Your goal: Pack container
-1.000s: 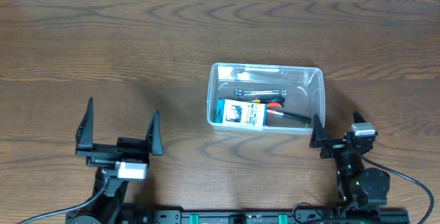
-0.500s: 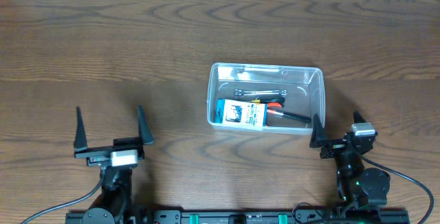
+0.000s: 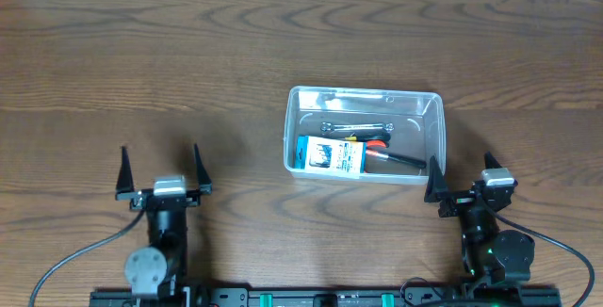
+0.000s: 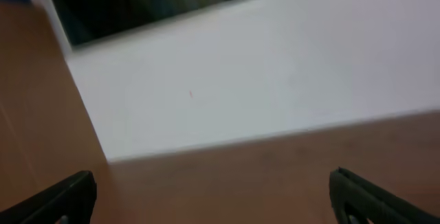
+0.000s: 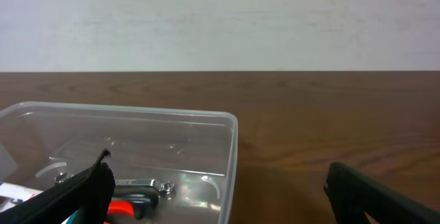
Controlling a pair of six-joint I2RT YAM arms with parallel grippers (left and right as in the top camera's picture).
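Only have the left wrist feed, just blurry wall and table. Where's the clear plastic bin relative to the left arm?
Observer: The clear rectangular plastic container sits off to the right of the left gripper, well apart from it and outside your view.
Operator: Anything in it?
Observer: Yes: a blue-and-white card pack, a silver metal tool and a red-and-black handled tool.
Operator: Right arm holding something?
Observer: No. The right gripper has its jaws open and empty, close by the container's near right corner.
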